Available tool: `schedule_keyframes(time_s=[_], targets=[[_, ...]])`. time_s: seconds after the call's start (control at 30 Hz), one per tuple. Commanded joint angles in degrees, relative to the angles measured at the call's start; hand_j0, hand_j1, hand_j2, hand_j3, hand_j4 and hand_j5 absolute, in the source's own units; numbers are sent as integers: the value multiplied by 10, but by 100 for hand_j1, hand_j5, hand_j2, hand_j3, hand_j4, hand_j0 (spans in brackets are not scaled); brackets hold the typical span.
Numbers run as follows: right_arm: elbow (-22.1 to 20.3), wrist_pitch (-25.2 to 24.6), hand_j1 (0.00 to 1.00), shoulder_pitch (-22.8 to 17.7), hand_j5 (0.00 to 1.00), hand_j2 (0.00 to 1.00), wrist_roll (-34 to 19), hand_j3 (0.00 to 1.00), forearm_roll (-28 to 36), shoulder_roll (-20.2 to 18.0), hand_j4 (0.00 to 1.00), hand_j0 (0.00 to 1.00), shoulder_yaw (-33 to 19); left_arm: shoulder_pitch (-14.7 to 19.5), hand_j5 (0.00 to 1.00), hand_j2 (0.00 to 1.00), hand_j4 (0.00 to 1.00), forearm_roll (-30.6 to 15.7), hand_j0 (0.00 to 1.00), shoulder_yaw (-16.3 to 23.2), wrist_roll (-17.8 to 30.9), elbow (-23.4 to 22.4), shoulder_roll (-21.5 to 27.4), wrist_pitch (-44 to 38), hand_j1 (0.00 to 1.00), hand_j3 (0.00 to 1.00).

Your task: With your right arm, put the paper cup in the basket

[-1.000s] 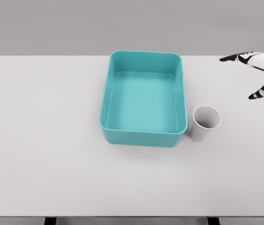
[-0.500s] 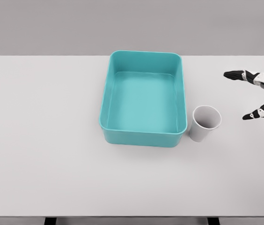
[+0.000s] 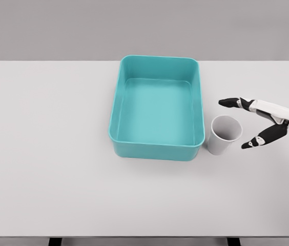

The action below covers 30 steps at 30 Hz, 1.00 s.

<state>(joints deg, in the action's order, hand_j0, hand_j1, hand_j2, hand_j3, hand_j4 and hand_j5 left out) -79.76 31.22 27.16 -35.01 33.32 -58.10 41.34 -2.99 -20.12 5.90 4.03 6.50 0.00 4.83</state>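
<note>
No brand, label or writing shows on anything here.

The right hand (image 3: 260, 122) comes in from the right edge with its fingers spread wide and holding nothing. One white finger with a black tip (image 3: 230, 102) points toward the basket, just behind the cup's rim; a second, darker digit reaches down to the right of the cup, its tip close to the rim. Whether that tip touches the rim cannot be told. The cup sits in front of the gap between the two.

The paper cup (image 3: 223, 135) stands upright on the bench (image 3: 47, 154), just beside the basket's right front corner, mouth open upward. It is a plain white tapered cup with a round rim, wider at the top than at the base, and its inside looks a shade greyer than its outer wall. It looks to be very close to the basket's wall, though contact cannot be judged.

The basket (image 3: 158, 148) is a teal rectangular tub with rounded corners, a smooth rolled lip and solid walls that slope inward to a flat floor. Its surface looks like smooth, slightly glossy plastic.

The bench is a flat, matte, pale grey slab that spreads wide to the left and right of the basket, with a plain grey backdrop behind the basket's far side.
</note>
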Motion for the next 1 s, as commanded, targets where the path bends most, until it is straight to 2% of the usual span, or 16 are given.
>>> schedule_keyframes(time_s=[0.0, 0.67, 0.97], targets=[[7, -1, 100, 0, 100, 100, 0, 100, 5, 7, 100, 100, 0, 0, 100, 100, 100, 0, 100, 0, 0, 0, 0, 0, 100, 100], [19, -12, 100, -1, 100, 100, 0, 100, 13, 18, 100, 100, 20, 0, 100, 100, 100, 0, 100, 0, 0, 0, 0, 0, 100, 100], [47, -12, 100, -1, 100, 100, 0, 100, 13, 36, 100, 100, 28, 0, 100, 100, 100, 0, 100, 0, 0, 0, 0, 0, 100, 100]])
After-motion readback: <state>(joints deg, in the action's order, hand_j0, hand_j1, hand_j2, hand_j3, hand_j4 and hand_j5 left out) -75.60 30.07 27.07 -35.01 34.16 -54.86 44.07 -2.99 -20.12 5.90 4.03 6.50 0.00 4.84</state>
